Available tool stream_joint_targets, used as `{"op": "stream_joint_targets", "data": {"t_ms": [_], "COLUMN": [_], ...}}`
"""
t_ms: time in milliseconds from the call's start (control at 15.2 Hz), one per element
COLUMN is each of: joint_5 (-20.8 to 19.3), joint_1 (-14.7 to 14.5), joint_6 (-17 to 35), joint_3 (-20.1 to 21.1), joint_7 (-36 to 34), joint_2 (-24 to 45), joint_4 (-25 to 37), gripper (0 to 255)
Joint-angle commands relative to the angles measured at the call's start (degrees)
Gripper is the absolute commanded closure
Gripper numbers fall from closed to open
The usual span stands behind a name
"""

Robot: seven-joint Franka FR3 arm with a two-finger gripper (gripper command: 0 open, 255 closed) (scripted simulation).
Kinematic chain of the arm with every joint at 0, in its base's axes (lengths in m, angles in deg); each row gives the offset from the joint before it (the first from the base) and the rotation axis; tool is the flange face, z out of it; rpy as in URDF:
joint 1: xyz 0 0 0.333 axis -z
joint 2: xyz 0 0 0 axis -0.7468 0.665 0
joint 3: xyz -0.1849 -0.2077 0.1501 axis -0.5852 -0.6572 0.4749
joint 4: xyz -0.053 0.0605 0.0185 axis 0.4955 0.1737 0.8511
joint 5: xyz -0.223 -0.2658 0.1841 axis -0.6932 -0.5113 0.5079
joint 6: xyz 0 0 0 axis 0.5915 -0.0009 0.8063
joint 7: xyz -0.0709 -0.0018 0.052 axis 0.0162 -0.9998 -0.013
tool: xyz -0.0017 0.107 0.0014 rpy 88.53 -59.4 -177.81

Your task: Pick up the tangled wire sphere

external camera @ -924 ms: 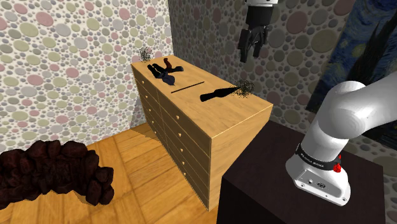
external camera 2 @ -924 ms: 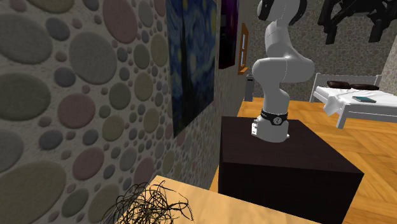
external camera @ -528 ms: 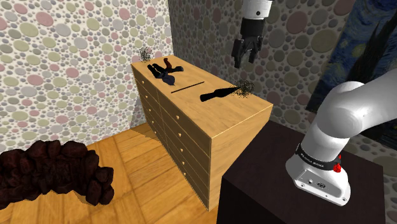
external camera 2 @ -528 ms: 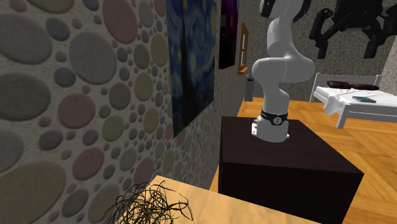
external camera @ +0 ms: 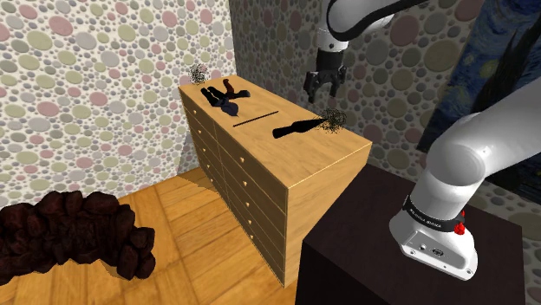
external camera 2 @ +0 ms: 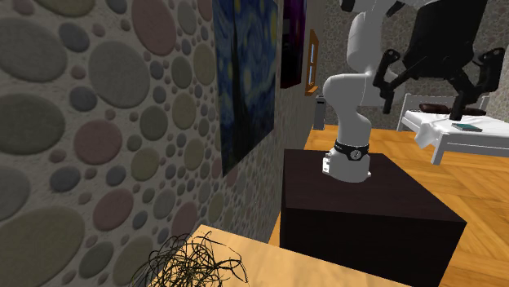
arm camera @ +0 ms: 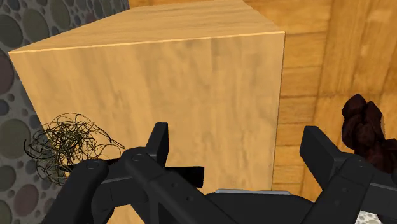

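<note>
Base (external camera: 431,240): white, with a dark band around it, seated on the stand.
Arm (external camera: 475,158): white with dark joints; it rises from the base, bends at a broad elbow and reaches up and towards the shoulder view's left.
Wrist (external camera: 333,35): a white link that comes down from the top of the shoulder view.
Gripper (external camera: 322,99): all black, hanging below the wrist and pointing downward.
Fingers (arm camera: 159,142): spread wide apart, gripping nothing.

We're inside a home, a bedroom by the look of it: white-framed bed (external camera 2: 440,130), wooden chest of drawers (external camera: 251,173), painting (external camera 2: 245,81) on pebble-patterned wallpaper (external camera: 87,69), plank floor (external camera: 173,217).
</note>
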Motion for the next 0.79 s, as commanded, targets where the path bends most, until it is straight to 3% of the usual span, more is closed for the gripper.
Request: {"op": "stream_joint_targets", "data": {"t_ms": [0,726], "joint_5": [-1.11,-9.37], "joint_1": [1.53,10.06], "joint_6": [3.7,21.16], "joint_3": [0.0,-1.42], "joint_7": [-1.97,-13.93], "joint_2": [2.94,21.36], "joint_4": [-0.08,3.66], "gripper": [0,0]}}
